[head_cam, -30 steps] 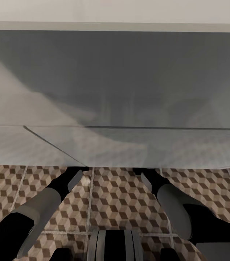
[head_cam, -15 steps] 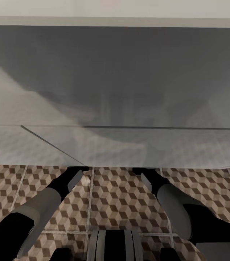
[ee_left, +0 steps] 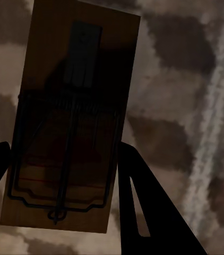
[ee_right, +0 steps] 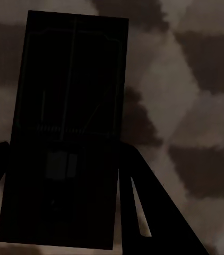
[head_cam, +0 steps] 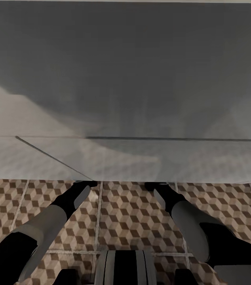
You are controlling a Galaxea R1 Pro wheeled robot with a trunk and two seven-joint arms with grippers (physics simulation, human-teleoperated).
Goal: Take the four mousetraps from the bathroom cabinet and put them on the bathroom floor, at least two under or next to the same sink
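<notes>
The head camera has tipped down or crept nearer the grey-white unit point(head_cam: 125, 79). Left gripper point(ee_left: 64, 175) clasps one mousetrap point(ee_left: 64, 122); right gripper point(ee_right: 64, 180) clasps another mousetrap point(ee_right: 64, 133), above bathroom floor point(head_cam: 133, 213). Neither is placed yet.

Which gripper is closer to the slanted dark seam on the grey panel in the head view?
Left. The left gripper, holding a mousetrap, sits just below the lower end of the seam on the grey panel. The right gripper is well off to that end's right.
</notes>
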